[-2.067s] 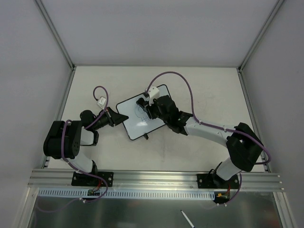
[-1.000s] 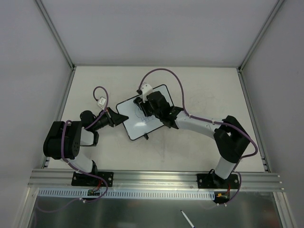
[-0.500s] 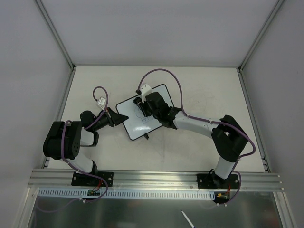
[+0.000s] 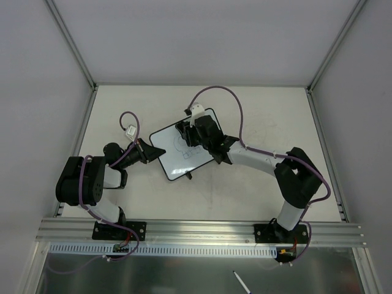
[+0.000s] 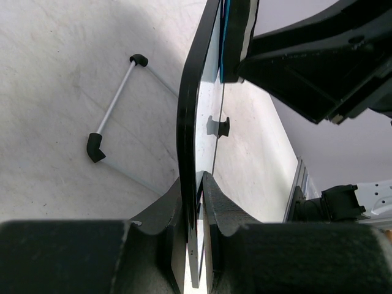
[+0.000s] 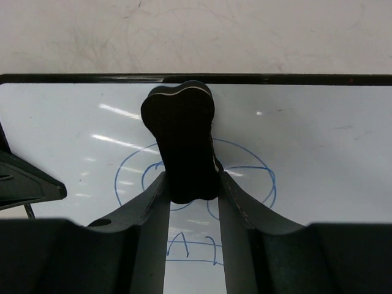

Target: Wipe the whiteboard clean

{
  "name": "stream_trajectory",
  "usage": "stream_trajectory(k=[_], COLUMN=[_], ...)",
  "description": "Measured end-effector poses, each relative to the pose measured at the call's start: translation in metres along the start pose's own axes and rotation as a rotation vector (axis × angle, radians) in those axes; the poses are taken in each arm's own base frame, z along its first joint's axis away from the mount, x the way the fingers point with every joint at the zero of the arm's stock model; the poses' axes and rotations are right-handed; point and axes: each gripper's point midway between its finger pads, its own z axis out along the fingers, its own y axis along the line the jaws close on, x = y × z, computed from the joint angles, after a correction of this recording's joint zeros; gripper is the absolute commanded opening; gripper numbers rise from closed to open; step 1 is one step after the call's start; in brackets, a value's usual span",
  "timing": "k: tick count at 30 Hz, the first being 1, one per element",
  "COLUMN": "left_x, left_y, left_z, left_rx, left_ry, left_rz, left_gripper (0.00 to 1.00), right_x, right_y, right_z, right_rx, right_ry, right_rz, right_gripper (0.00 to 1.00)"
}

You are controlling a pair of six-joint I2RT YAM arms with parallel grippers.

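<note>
Whiteboard point(image 4: 179, 160): centre frame, tilted, blue scribble point(image 6: 257, 177) (unerased). Left gripper point(image 5: 196, 184): clamped on its left edge, unchanged. Right gripper point(image 6: 191, 184): gripping black eraser point(image 6: 180, 128), shifted slightly rightward since half a second ago.

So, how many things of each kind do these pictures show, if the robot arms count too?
whiteboard: 1
eraser: 1
pen: 1
robot arms: 2, the left arm and the right arm
total: 5
</note>
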Motion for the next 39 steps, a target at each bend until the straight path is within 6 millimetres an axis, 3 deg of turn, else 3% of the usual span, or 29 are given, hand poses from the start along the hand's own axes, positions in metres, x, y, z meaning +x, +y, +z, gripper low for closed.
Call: stream_trajectory(k=[7,14,20,32,39], left_x=[0.000,0.000,0.000,0.000,0.000], left_y=[0.000,-0.001,-0.001,-0.001,-0.001], left_z=[0.000,0.000,0.000,0.000,0.000], left_rx=[0.001,0.002,0.002,0.003,0.003], left_ry=[0.001,0.001,0.001,0.002,0.001], left_rz=[0.000,0.000,0.000,0.000,-0.001], left_gripper=[0.00,0.00,0.00,0.00,0.00], right_x=[-0.003,0.010,0.020,0.022,0.016], right_y=[-0.043,-0.093,-0.114,-0.119,-0.099], right_z=[-0.004,-0.015,-0.021,-0.023,-0.019], right_rx=[0.072,0.234,0.305,0.318,0.301], right_ry=[-0.032,-0.046,-0.047,-0.036,0.025], right_rz=[0.145,0.240,0.300,0.310,0.154], right_gripper=[0.00,0.00,0.00,0.00,0.00])
